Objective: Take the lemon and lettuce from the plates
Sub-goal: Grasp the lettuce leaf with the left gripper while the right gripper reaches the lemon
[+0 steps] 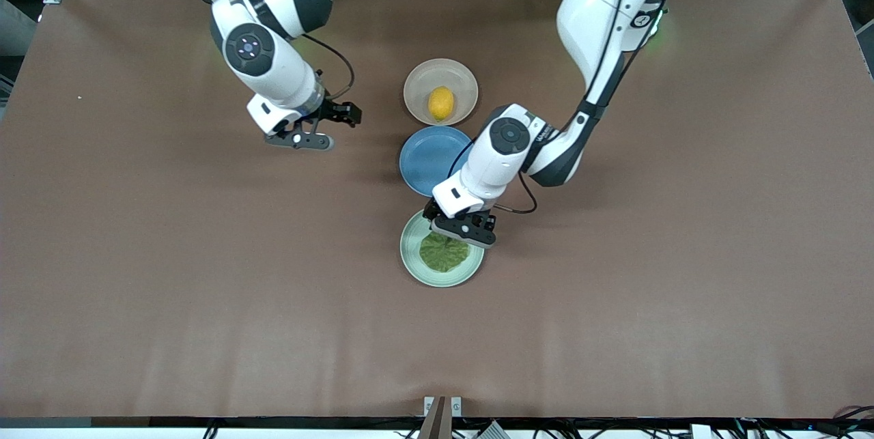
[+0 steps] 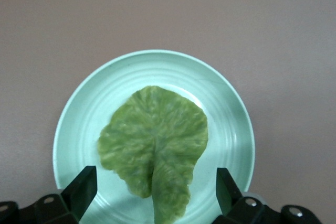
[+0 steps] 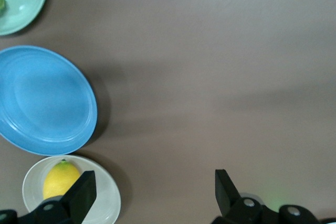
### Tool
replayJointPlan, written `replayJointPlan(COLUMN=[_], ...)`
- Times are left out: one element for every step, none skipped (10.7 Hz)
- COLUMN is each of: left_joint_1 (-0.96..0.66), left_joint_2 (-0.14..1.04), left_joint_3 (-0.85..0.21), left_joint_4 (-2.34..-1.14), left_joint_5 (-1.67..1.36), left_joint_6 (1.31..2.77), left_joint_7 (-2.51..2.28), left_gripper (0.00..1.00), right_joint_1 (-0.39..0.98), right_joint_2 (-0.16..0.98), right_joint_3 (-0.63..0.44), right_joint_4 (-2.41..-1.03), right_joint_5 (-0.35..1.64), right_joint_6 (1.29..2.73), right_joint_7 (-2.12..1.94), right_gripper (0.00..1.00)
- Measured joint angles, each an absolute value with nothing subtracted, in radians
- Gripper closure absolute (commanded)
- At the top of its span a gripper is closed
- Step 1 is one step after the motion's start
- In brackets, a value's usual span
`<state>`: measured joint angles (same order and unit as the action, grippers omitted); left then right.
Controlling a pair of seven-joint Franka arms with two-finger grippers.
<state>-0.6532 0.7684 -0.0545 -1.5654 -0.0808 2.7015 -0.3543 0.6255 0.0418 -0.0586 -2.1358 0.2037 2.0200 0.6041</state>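
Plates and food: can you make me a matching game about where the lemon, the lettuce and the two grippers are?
Things:
1. lemon
2. lettuce
3. left gripper
4. right gripper

Places:
A. on the mint plate
B. over bare table, open, beside the plates toward the right arm's end
C. on the beige plate
D. over the mint plate's rim, open, just above the leaf

The blue plate between them holds nothing.

Pairs: 1-C, 2-A, 3-D, 4-B
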Motion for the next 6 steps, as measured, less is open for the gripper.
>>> replayJointPlan(left_joint_1=[-0.685, -0.701, -0.704, -0.703, -0.704, -0.705], left_joint_2=[0.788, 0.812, 0.832, 0.847, 0.856, 0.861], left_joint_3=[-0.020, 0.002, 0.013, 0.019, 0.021, 0.021], left_joint_4=[-1.567, -1.567, -1.567, -1.566, -1.562, -1.555], left_joint_5=[-0.080, -0.080, -0.073, -0.066, -0.065, -0.064], left_joint_6=[2.725, 2.749, 2.762, 2.769, 2.776, 2.777], left_joint_7=[-0.362, -0.362, -0.362, -0.362, -0.364, -0.372], left_gripper=[0.12, 0.15, 0.19, 0.25, 0.35, 0.53], right_joint_1=[0.647, 0.669, 0.688, 0.708, 0.731, 0.756], right_joint_2=[0.060, 0.081, 0.101, 0.121, 0.142, 0.164], right_joint_3=[-0.059, -0.059, -0.058, -0.058, -0.058, -0.058], right_joint_4=[-2.138, -2.139, -2.139, -2.139, -2.140, -2.140], right_joint_5=[0.222, 0.233, 0.238, 0.252, 0.284, 0.326], right_joint_6=[2.030, 2.046, 2.069, 2.092, 2.115, 2.142], right_joint_7=[0.618, 0.640, 0.679, 0.721, 0.750, 0.768], right_gripper=[0.00, 0.00, 0.00, 0.00, 0.00, 0.00])
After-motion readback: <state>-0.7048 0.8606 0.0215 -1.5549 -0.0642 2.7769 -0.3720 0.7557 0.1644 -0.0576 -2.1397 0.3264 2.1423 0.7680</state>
